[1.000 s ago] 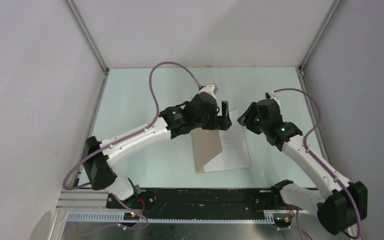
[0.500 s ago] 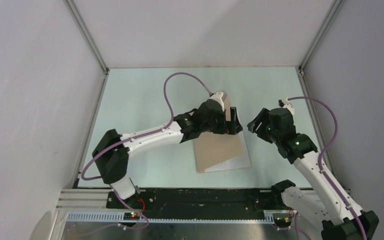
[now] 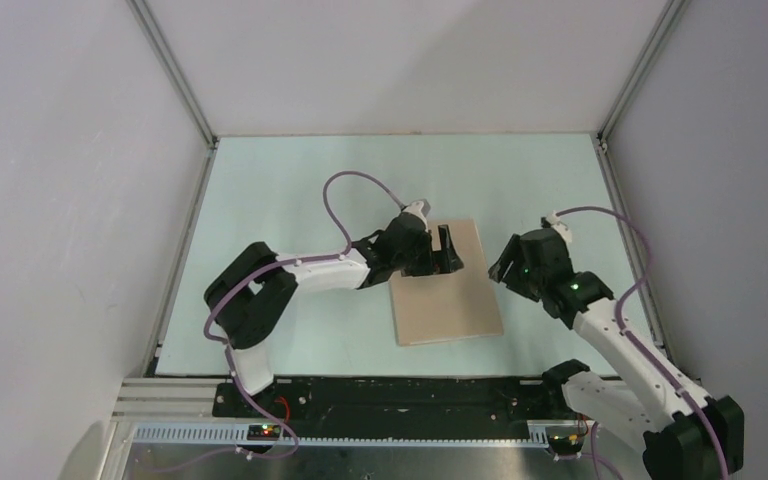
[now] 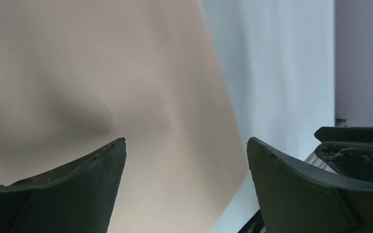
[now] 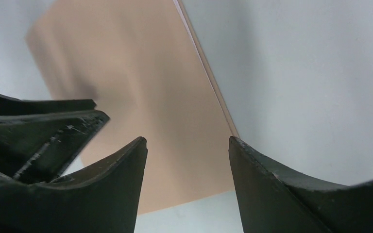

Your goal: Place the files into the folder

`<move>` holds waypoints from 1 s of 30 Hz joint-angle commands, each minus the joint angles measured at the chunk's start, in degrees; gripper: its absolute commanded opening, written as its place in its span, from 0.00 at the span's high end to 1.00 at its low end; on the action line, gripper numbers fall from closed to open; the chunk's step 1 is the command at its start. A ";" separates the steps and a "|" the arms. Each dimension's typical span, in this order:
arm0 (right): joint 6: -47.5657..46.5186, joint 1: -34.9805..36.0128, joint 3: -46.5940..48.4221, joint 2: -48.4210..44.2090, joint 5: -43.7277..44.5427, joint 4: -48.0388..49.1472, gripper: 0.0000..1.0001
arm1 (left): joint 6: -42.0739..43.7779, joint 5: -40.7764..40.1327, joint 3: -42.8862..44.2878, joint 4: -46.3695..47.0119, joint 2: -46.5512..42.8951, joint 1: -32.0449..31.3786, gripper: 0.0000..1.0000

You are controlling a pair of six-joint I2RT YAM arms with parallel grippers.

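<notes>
From here I cannot make out any lettering, label or maker's mark; the arms' housings are too small in the overhead view and both wrist views are soft. The folder (image 3: 447, 285) lies shut and flat on the pale green table (image 3: 290, 190), right of the middle, long side running away from me and turned a little counterclockwise. Its cover is plain, matte tan-brown card with a straight, clean edge. In the right wrist view a thin pale line runs along its right edge, but I cannot tell whether that is paper or the lower cover, so the files are hidden from me if they are inside. The left gripper (image 4: 187, 141) hangs low over the folder's far left part, its fingers (image 4: 77, 189) spread wide with nothing between them but the cover beneath. The right gripper (image 5: 188, 139) sits just beside the folder's right edge, near its far half, tilted toward it; its fingers (image 5: 291, 189) stand apart too and grasp nothing. The two grippers face each other across the cover, near but not touching.
</notes>
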 commanded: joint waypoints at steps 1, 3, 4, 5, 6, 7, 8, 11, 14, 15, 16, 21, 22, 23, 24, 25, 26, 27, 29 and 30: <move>0.54 3.21 -2.78 3.63 0.47 7.10 0.33 | -0.46 2.52 -3.23 3.38 1.33 2.34 0.02; 1.46 4.96 -3.73 5.36 1.46 8.46 0.33 | -0.34 3.68 -4.37 3.41 1.75 3.47 0.02; 2.06 5.46 -4.46 5.81 1.89 9.29 0.32 | -0.23 4.08 -4.63 3.42 1.82 3.74 0.02; 2.46 6.49 -4.79 6.67 2.02 9.78 0.32 | 0.30 4.16 -4.91 3.16 1.88 4.27 0.02; 3.25 7.47 -5.36 7.03 2.31 10.54 0.32 | 0.53 4.49 -5.08 2.94 1.84 4.49 0.02; 3.59 7.94 -5.59 7.64 2.45 10.89 0.32 | 1.07 4.63 -5.13 2.35 1.71 5.03 0.02; 4.04 8.91 -5.87 7.91 2.71 11.39 0.32 | 1.35 4.78 -5.10 1.96 1.54 5.31 0.02; 4.57 10.13 -5.90 8.61 2.97 11.98 0.32 | 4.03 4.81 -3.39 -1.09 0.31 6.45 0.02; 4.43 10.23 -5.86 8.16 2.19 12.76 0.32 | 7.38 3.77 0.14 -8.23 -1.27 6.94 0.02; 4.27 10.16 -5.80 7.52 1.70 12.75 0.32 | 9.04 3.31 1.99 -9.83 -1.84 6.98 0.02; 3.95 9.91 -5.59 7.11 1.44 12.74 0.32 | 9.64 2.45 2.64 -12.06 -3.74 6.99 0.02; 2.45 6.60 -4.70 3.18 -3.62 11.94 0.29 | 11.44 -6.23 2.15 -19.63 -15.07 6.98 0.02; 1.98 5.46 -4.64 1.88 -4.30 12.03 0.25 | 11.59 -7.45 1.11 -22.03 -18.56 6.95 0.02; 1.68 4.87 -4.49 1.17 -5.72 12.16 0.22 | 11.94 -9.93 0.75 -23.19 -20.29 6.92 0.02; 1.10 3.93 -4.36 -0.14 -6.31 12.22 0.19 | 12.01 -11.32 0.21 -25.47 -23.89 6.96 0.02; 0.84 3.62 -4.09 -0.85 -7.11 12.29 0.17 | 12.05 -14.30 -1.24 -26.58 -25.59 6.99 0.02; 0.37 3.17 -3.90 -2.31 -7.36 12.33 0.12 | 12.12 -15.66 -2.99 -28.36 -29.17 6.97 0.02; 0.05 2.75 -3.54 -2.95 -7.61 12.30 0.11 | 12.37 -17.56 -3.94 -28.99 -30.99 7.03 0.02; -0.28 2.34 -3.10 -4.59 -7.58 12.11 0.07 | 13.34 -19.67 -6.57 -30.12 -35.99 7.09 0.02; -0.38 2.17 -2.92 -5.49 -7.55 11.94 0.05 | 13.70 -20.55 -8.17 -30.94 -38.95 7.17 0.02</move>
